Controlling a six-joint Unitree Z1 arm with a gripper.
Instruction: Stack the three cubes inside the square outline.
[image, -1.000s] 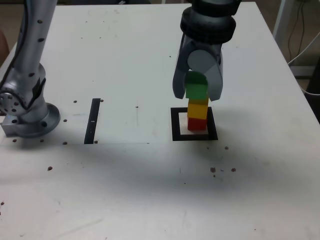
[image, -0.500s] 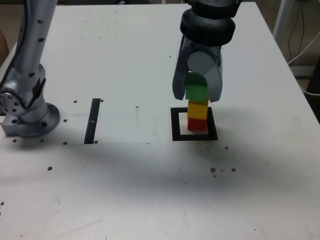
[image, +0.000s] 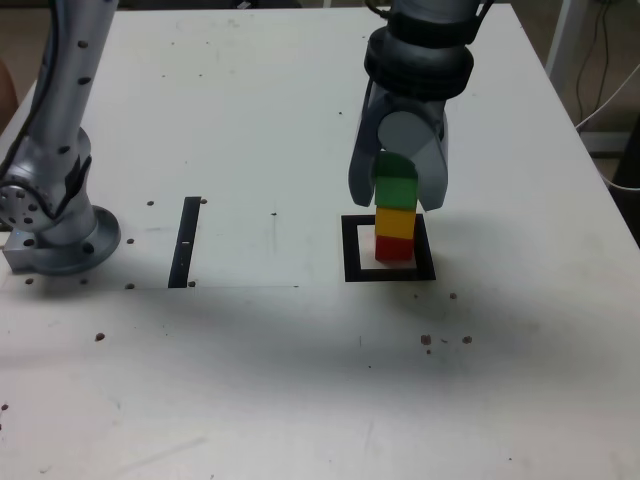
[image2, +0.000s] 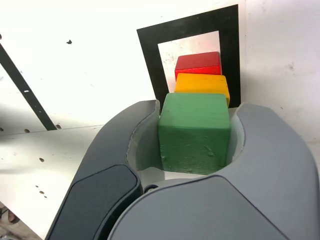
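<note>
Worktop (image: 250, 380): white, marked with small dark specks.
Outline (image: 351, 250): black square frame with a white centre, seen right of middle in the exterior view.
Red cube (image: 394, 248): set on the white centre of the outline, at the bottom of the stack.
Yellow cube (image: 396, 222): placed directly on the red cube.
Green cube (image: 396, 190): seated on the yellow cube, at the top; the three cubes are seen as one upright column.
Gripper (image: 397, 187): pointed down over the stack, with the green cube between its fingers (image2: 272, 150).
Finger state: set around the green cube's sides; in the wrist view a thin gap is seen on one side, so a firm pinch cannot be confirmed.
Strip (image: 186, 241): narrow black strip, lying flat, well apart from the outline toward the exterior view's left.
Arm base (image: 55, 235): mounted at the worktop's edge on the exterior view's left.
</note>
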